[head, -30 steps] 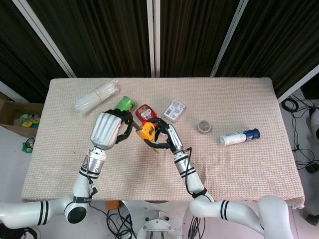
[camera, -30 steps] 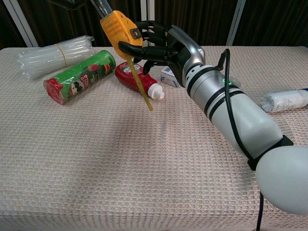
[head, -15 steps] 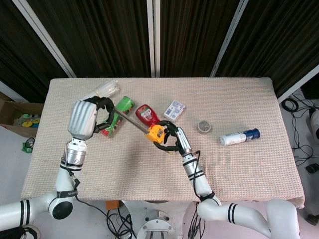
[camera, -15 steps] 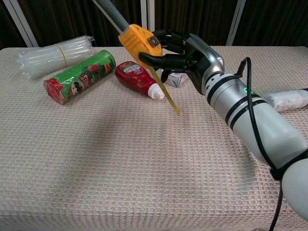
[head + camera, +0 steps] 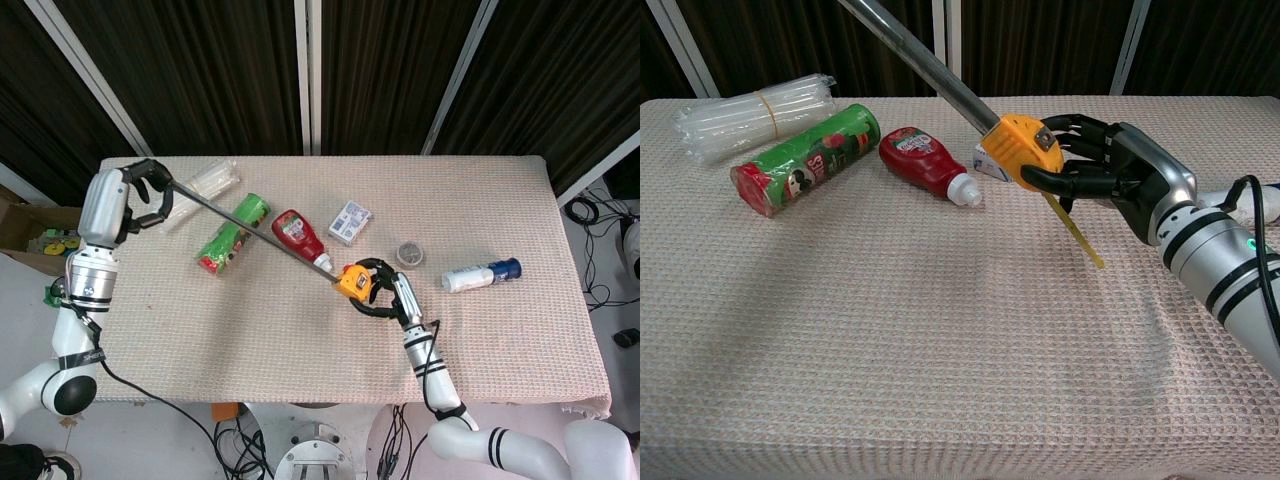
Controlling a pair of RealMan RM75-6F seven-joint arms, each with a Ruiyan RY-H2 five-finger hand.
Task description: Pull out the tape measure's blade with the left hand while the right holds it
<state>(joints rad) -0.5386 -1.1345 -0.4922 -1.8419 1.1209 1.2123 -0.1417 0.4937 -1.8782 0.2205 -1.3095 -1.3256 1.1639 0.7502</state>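
Right robot hand (image 5: 385,292) grips yellow tape measure (image 5: 352,281) above surface (image 5: 500,340), near ketchup bottle (image 5: 296,233). Blade (image 5: 250,227) stretches diagonally up-left from tape measure to left robot hand (image 5: 135,195), which pinches blade's end.

Yellow tape measure (image 5: 351,281) raised above the table; its grey blade (image 5: 250,226) drawn out long, slanting up-left.

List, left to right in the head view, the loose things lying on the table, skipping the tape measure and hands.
Bundle of clear sticks → green can → red ketchup bottle → small printed box → small round tub → white bottle with blue cap.
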